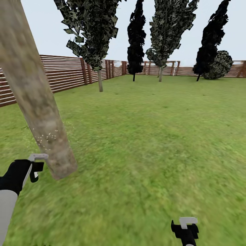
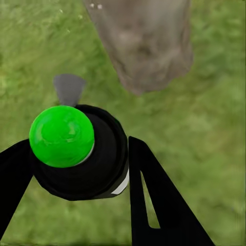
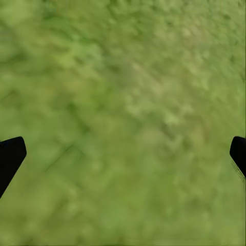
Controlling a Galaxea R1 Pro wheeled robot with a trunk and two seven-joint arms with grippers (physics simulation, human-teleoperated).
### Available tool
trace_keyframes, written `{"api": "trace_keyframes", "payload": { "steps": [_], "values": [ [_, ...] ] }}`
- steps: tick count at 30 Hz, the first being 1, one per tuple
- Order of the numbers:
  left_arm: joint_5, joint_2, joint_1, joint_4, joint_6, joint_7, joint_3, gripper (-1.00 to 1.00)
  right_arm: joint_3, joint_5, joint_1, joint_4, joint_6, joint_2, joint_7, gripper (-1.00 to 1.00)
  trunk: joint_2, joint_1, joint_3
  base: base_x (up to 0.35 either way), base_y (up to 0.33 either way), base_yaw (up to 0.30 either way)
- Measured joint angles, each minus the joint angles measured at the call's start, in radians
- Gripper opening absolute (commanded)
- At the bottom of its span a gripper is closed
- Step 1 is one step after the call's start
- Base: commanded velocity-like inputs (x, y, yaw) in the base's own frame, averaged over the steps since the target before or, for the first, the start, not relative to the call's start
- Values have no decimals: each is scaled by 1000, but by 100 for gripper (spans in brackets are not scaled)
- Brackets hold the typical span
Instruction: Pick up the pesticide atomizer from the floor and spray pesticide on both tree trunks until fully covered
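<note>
The left gripper [image 2: 77, 169] is clamping its jaws on the pesticide atomizer [image 2: 77, 154] beside the tree trunk [image 1: 37, 112]. The right gripper [image 3: 123, 154] is hanging over grass [image 1: 143, 143], jaws apart.

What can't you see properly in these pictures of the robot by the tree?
- Near tree trunk: top cut off by the head view's edge.
- Atomizer: body hidden under its own green top, left wrist view.
- Right gripper: fingertips cut by the edges.
- White specks: too small to count.

The right gripper [image 3: 123, 156] looks down on blurred green grass [image 3: 128, 102]. Its two black fingertips [image 3: 10, 156] appear at opposite edges of the picture, far apart, and nothing is between them.
</note>
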Motion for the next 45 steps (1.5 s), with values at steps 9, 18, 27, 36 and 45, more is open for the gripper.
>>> {"api": "trace_keyframes", "payload": {
  "steps": [9, 18, 27, 36, 45],
  "values": [
    [-8, 2, 10, 10, -1, 20, 21, -100, 0, 0, 0, 0, 0, 0, 0, 100, 0, 0, 0, 179, -242, 118],
    [-4, -9, 11, 11, -1, 115, 28, -100, -1, 0, 0, 0, -1, 0, 0, 100, 0, 0, 0, 194, -234, 179],
    [-5, -21, 11, 11, -2, 117, 28, -100, -1, 0, 0, 0, 0, 0, 0, 100, 0, 0, 0, 206, -227, 2],
    [-8, -21, 22, 15, -5, 117, 33, -100, 0, 0, 0, 0, 0, 0, 0, 100, 0, 0, 0, 209, -129, 228],
    [-2, -31, 75, 16, -13, 117, 32, -100, -1, 0, 0, 0, 0, 0, 0, 100, 0, 0, 0, 110, -75, 19]
  ]
}}
